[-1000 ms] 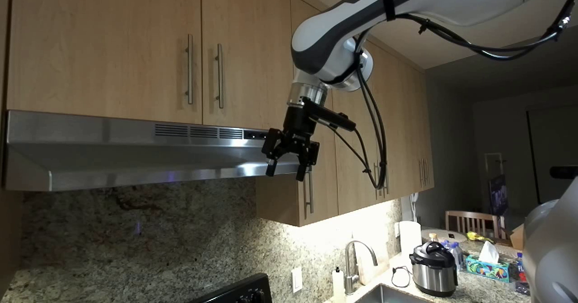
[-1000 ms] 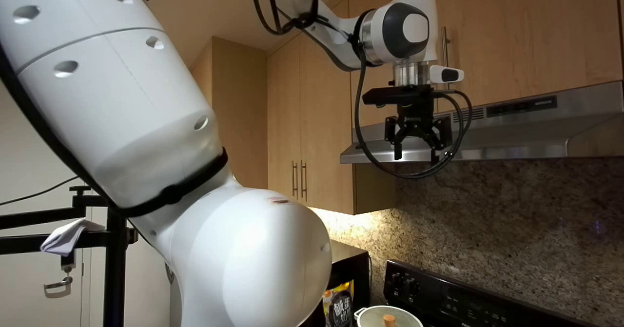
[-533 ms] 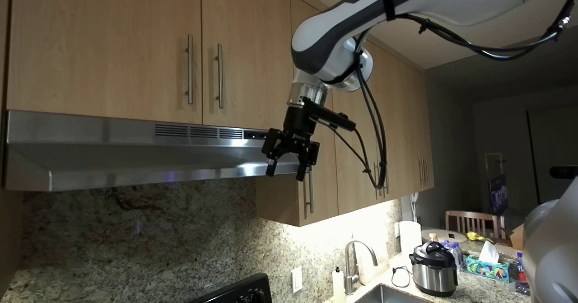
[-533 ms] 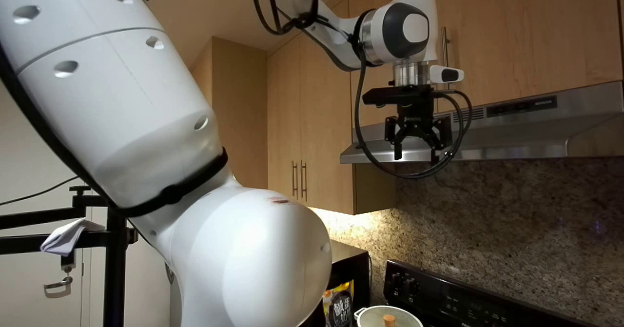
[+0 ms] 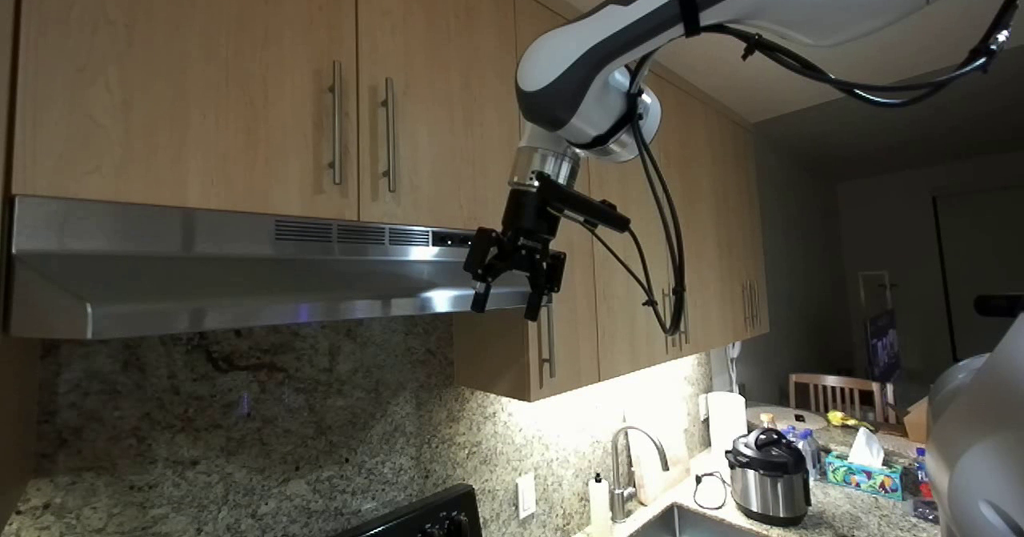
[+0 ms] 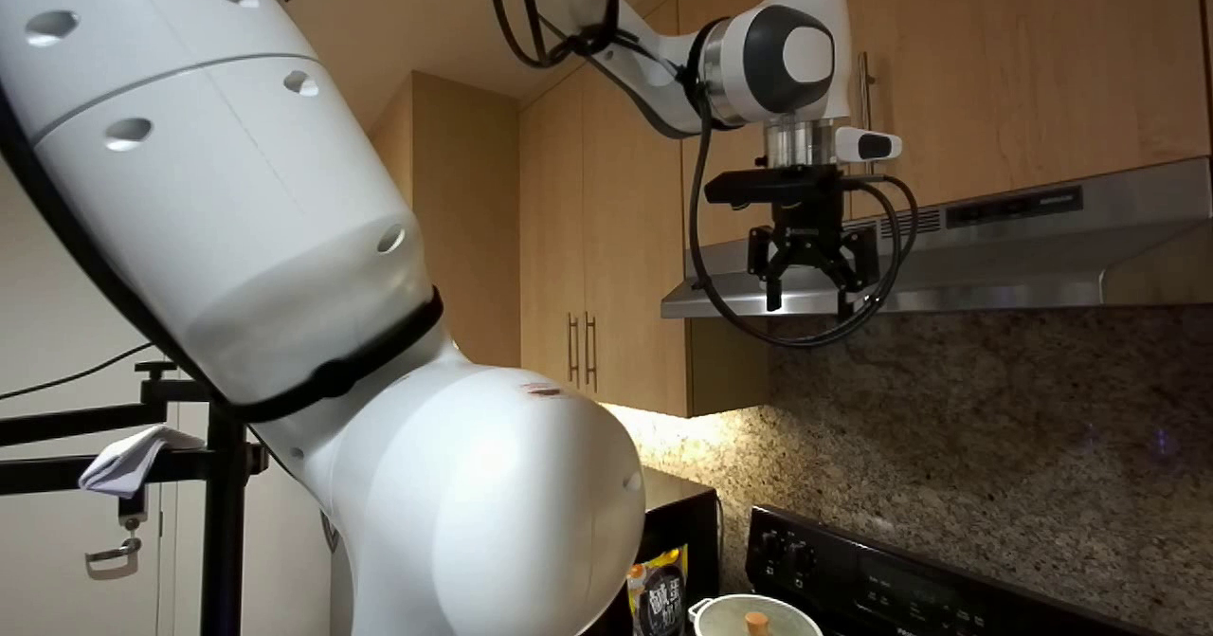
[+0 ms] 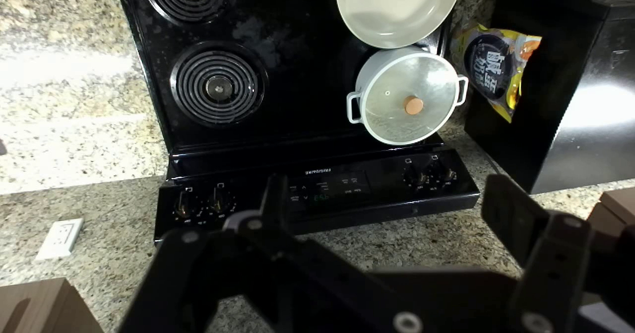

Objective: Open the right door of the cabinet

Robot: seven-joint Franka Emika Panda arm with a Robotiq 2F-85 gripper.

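The gripper (image 5: 507, 303) points down in front of the range hood (image 5: 240, 281), its empty fingers (image 5: 534, 305) spread apart, presumably so as to straddle the upright handle (image 5: 390, 134) of the right door (image 5: 448, 81), which sits closed on the cabinet (image 5: 268, 89) above that range hood.

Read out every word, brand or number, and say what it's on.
"FRIGIDAIRE": stove control panel, upside down in the wrist view.
Green digits and button labels there: too blurred.
Characters on the bag: too blurred.
Range hood and gripper markings: too small.
Dark far sign: unclear.
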